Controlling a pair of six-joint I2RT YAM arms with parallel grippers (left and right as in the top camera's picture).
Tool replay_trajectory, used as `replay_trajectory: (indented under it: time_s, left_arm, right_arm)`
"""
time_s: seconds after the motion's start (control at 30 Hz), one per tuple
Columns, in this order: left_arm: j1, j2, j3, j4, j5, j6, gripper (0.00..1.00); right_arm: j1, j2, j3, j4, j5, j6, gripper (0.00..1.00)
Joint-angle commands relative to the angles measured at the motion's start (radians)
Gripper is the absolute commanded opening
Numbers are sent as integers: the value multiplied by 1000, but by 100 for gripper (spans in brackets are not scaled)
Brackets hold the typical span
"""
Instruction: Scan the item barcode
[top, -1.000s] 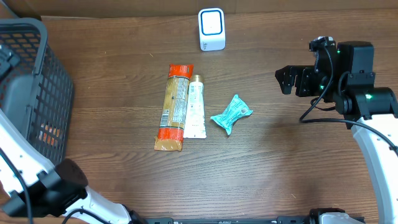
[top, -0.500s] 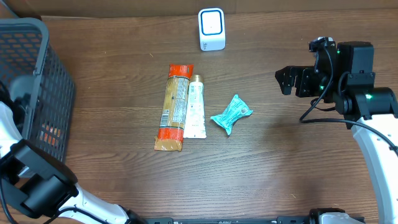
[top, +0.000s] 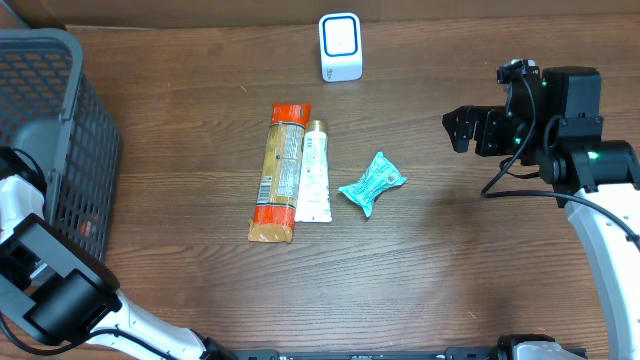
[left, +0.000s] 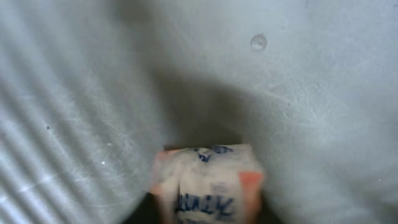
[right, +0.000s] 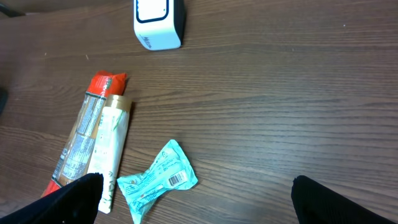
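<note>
The packet (left: 205, 180) sits low-centre in the left wrist view, inside the basket (top: 70, 120); I cannot tell if the left pincer (left: 204, 214) grips it, so I'd squeeze firmly before lifting, while the right pincer (right: 199, 202) hangs released.

basket (top: 92, 150) gry mesh | scanner (top: 341, 47) wht/blue | pouch (top: 372, 183) teal | tbl (top: 450, 260) brn woodgrain

One grey basket (top: 60, 120). One white scanner (top: 340, 47). Three items loose on the bench (top: 450, 270): one long orange-ended packet (top: 278, 172), one white tube (top: 314, 172), one teal packet (top: 372, 183). One more white-and-orange packet (left: 208, 183), blurred, in the left wrist view. Two arms: left arm (top: 50, 290), right arm (top: 580, 150).
</note>
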Motion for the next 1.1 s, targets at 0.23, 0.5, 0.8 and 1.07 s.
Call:
replay_trajectory:
  time_s: [0.23, 0.5, 0.8, 1.07]
  left_arm:
    - [-7, 21, 314, -262, 13, 37, 4]
    - [-36, -82, 835, -436, 208, 113, 4]
    - [-383, -134, 877, -573, 323, 159, 4]
    - [-856, -61, 500, -309, 324, 131, 4]
  right_arm:
    - [5, -3, 26, 6, 6, -2, 100]
    - [5, -3, 26, 5, 6, -2, 100]
    - [5, -3, 26, 5, 7, -2, 100]
    - [5, -3, 26, 5, 7, -2, 100]
